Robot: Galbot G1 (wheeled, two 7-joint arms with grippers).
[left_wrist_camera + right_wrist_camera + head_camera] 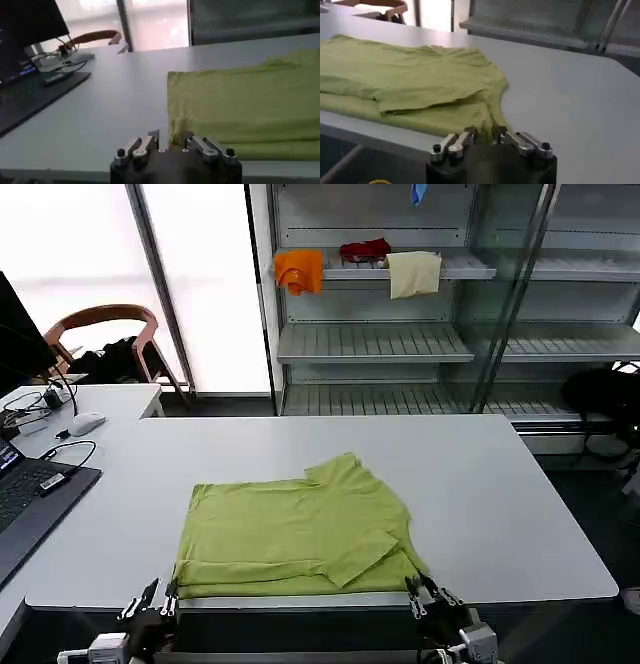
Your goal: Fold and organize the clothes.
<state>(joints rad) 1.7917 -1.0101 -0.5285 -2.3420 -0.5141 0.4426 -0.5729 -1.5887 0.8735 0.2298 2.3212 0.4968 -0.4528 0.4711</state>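
White table holds the folded green T-shirt; left gripper and right gripper sit released at its near corners.

No writing, label, brand, number or sign can be read anywhere here, neither on the T-shirt nor on the laptop.
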